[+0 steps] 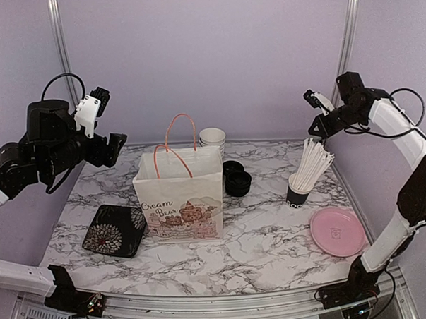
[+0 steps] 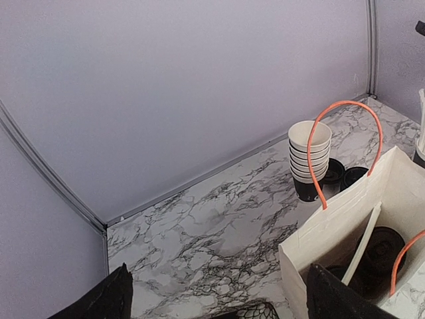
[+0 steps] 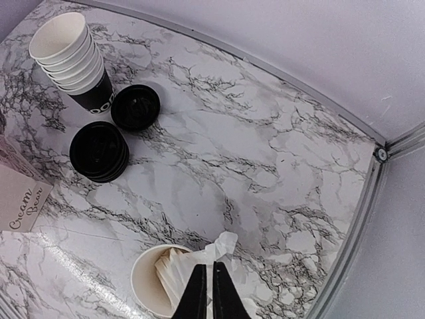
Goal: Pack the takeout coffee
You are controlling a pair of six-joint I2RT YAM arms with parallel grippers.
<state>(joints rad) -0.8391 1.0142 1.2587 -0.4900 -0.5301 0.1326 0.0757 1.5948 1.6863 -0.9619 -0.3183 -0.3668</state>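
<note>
Black fingers of the right gripper are clenched together, and I see nothing between them; it hangs above the straw cup. At ten o'clock from that cup, in the wrist view, lie black lids, and the stack of white-lined cups stands beyond. The left gripper is released, jaws wide, high at ten o'clock from the paper bag. Inside the bag I see the takeout coffee, its black lid up. A flowered tray lies at eight o'clock from the bag, a pink plate at four.
</note>
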